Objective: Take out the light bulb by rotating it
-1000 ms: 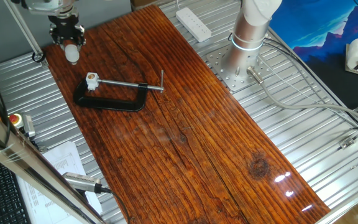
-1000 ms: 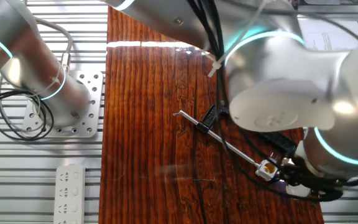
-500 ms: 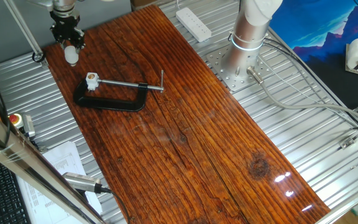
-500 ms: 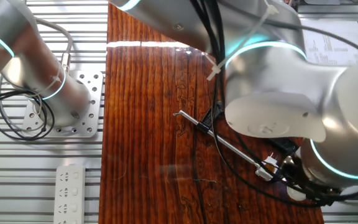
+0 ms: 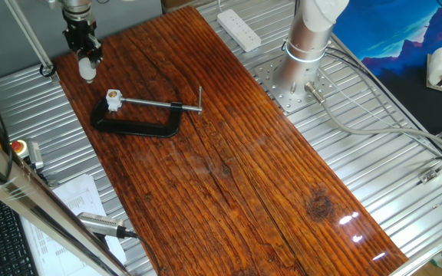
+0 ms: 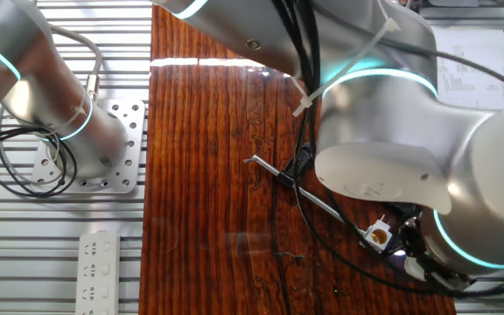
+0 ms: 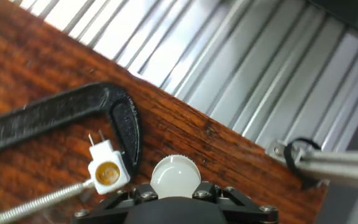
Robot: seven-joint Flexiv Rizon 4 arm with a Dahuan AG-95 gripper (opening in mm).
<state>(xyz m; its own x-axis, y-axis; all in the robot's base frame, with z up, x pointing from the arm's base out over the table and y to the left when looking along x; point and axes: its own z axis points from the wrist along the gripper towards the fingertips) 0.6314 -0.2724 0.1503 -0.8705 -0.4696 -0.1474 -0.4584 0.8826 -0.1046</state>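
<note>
My pincer (image 5: pixel 85 60) pinches the light bulb (image 5: pixel 87 69) above the tabletop (image 5: pixel 229 153); a loose grip could drop it.

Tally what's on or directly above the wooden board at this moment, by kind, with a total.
Light bulb, held in the end effector: 1
Socket stub, at the clamp's screw end: 1
Black C-clamp: 1
Total: 3
</note>
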